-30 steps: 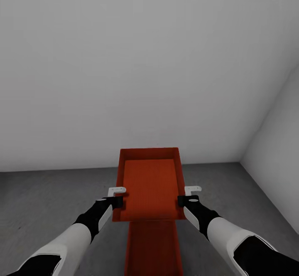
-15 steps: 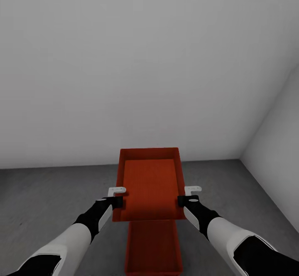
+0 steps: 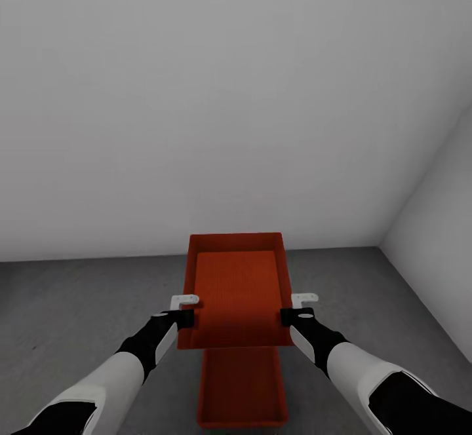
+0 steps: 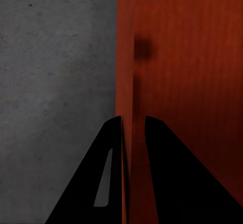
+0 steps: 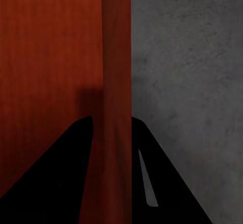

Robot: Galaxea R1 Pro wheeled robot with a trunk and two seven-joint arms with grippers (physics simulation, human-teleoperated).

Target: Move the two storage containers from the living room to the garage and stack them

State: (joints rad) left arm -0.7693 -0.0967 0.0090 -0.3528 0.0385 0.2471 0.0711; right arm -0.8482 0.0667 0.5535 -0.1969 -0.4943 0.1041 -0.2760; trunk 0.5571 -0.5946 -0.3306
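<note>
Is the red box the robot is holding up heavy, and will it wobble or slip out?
Probably light: the held box is empty with thin walls. It likely stays level, since the left gripper and right gripper pinch opposite side walls. It might flex or slip slightly, because each gripper clamps only a thin wall edge. The other box sits on the floor below.

text: none legible | labels: none | brands: none | numbers: none | signs: none | surfaces checked carried no readable markings in head or wrist views
</note>
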